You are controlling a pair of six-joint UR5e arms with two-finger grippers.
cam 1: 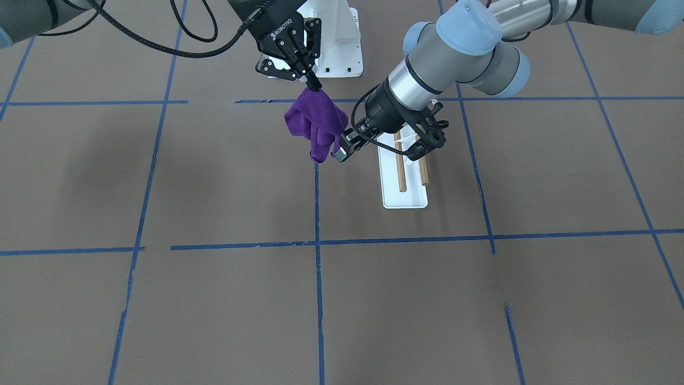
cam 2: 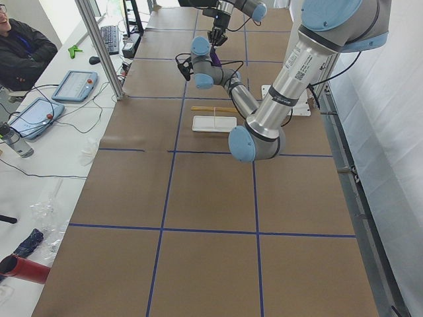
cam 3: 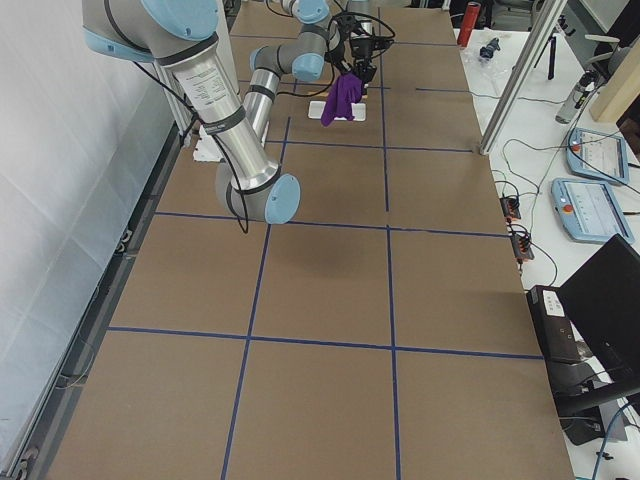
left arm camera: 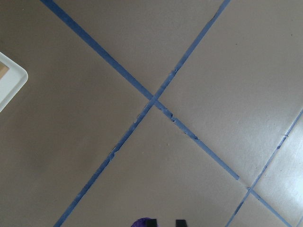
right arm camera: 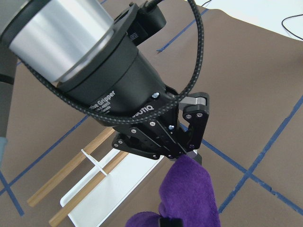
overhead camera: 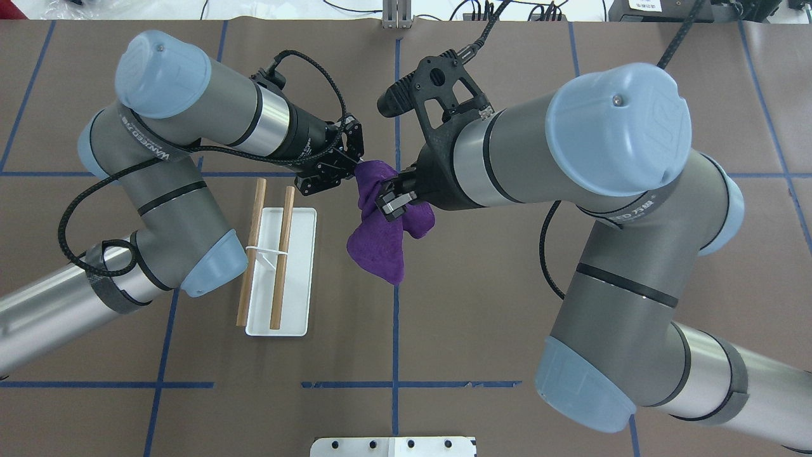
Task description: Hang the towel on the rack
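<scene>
The purple towel hangs bunched in the air between both grippers, just beside the rack. My right gripper is shut on its top corner from above; in the overhead view it sits over the cloth. My left gripper is shut on a lower corner, as the right wrist view shows. The rack has a white base and two brown rods. It stands bare on the table under my left arm. Its base corner shows in the left wrist view.
The white bolted robot pedestal stands behind the grippers. Blue tape lines divide the brown table. A seated operator and tablets are beyond the left table edge in the left view.
</scene>
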